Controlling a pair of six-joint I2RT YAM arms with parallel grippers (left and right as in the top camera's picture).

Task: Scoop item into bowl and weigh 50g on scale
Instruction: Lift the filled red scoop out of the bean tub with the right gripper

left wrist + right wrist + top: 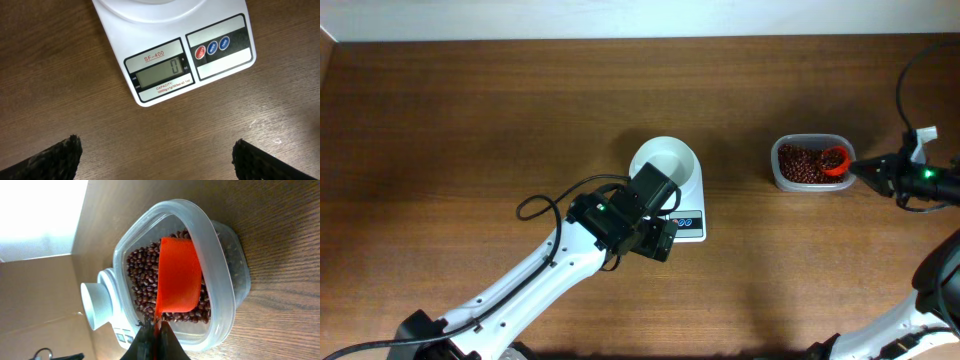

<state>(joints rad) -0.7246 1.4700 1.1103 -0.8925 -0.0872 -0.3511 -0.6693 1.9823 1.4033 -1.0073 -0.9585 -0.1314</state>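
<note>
At the left, our left gripper hovers over the table, its jaws spread wide over bare wood, just on the near side of the scale. The scale's display reads zero. The bowl sits on the scale's far part, its inside plain white. Well apart to the right stands a clear container, and the beans lie inside it. An orange scoop is in the container on the beans. At the far right, our right gripper is clamped tight on the scoop's thin handle.
</note>
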